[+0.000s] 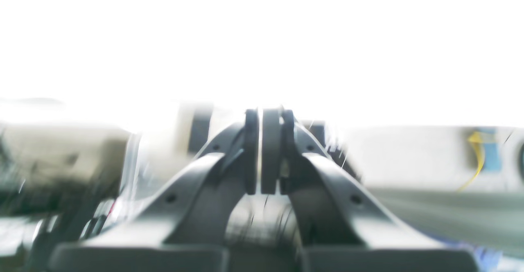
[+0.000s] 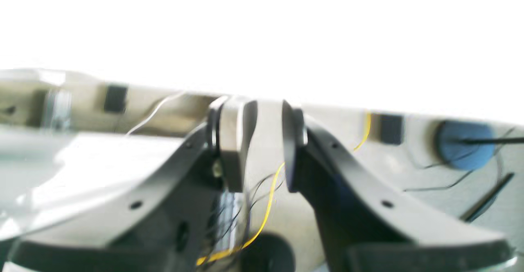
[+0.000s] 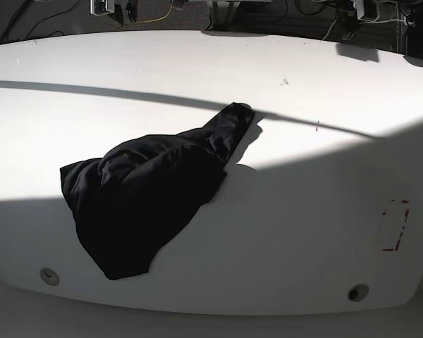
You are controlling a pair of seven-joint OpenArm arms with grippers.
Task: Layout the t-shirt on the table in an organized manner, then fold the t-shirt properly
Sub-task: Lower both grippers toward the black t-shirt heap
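One black t-shirt (image 3: 141, 204) lies bunched on the left half of the base view, one end reaching up toward the middle of the white table (image 3: 296, 246), apparently dropped or heaped there and awaiting its first spreading. Above it, at the far edge, the right gripper (image 2: 268, 104) holds its fingers apart with nothing between them, presumably to leave the garment free. A band of shadow crosses the tabletop and meets the cloth's raised end. To the right, the left gripper (image 1: 262, 110) hangs by the same edge, its fingers drawn nearly together, no cloth visible in them, likely parked until work begins. Red dashes (image 3: 397, 225) mark the shaded right side. Beyond the edge, a yellow cable (image 2: 268, 206) trails over the floor near a blue disc (image 2: 464, 157).
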